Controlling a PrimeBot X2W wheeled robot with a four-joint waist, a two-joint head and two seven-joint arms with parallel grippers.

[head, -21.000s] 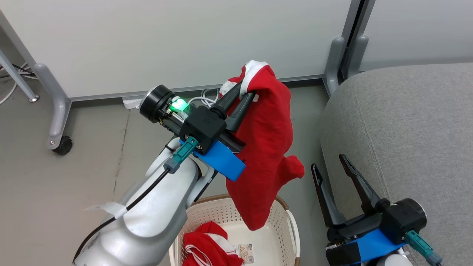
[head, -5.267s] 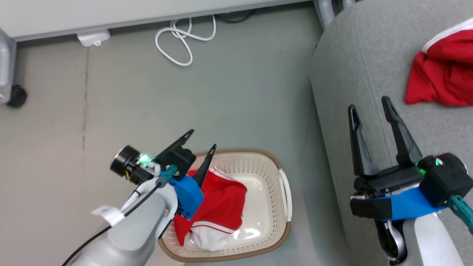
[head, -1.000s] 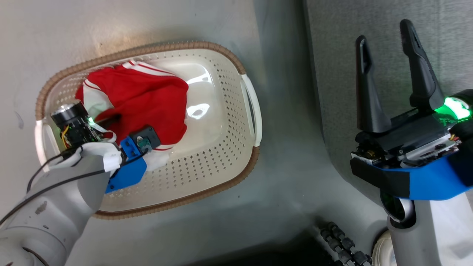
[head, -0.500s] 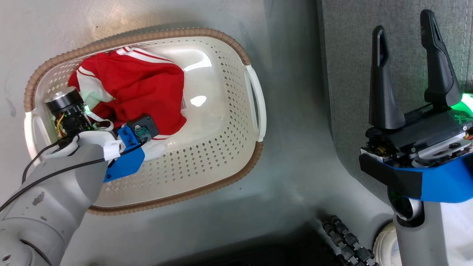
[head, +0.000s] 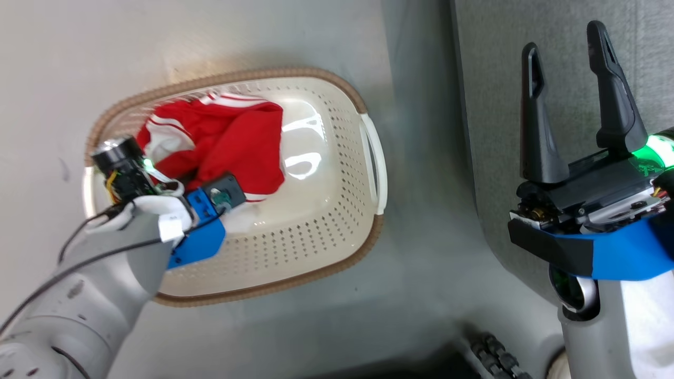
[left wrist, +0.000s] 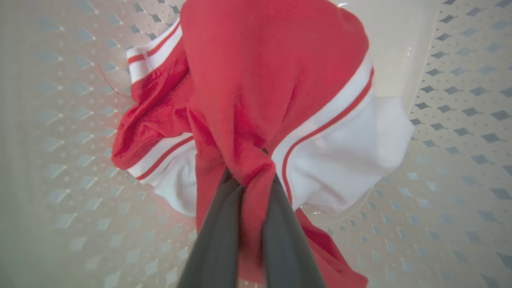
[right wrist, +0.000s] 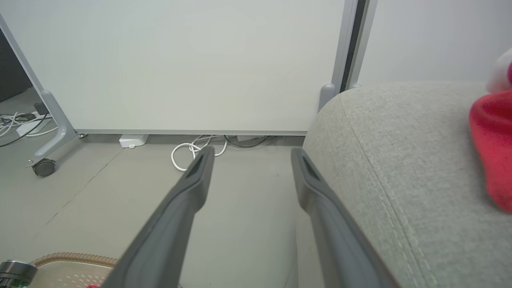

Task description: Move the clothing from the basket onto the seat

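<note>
I count two garments: one garment (head: 231,142) inside the one basket (head: 316,231), another garment (right wrist: 490,144) off to its right, on the one seat (right wrist: 392,160). One cable (right wrist: 195,147) lies beyond the basket. Two grippers are mine: left gripper (left wrist: 252,176), right gripper (head: 564,42).

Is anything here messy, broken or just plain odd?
Nothing is broken or spilled. The red-and-white garment lies crumpled in the laundry basket, a fold pinched in the left pincer. A second red garment sits on the sofa seat, and a white cable lies loosely coiled on the floor.
</note>
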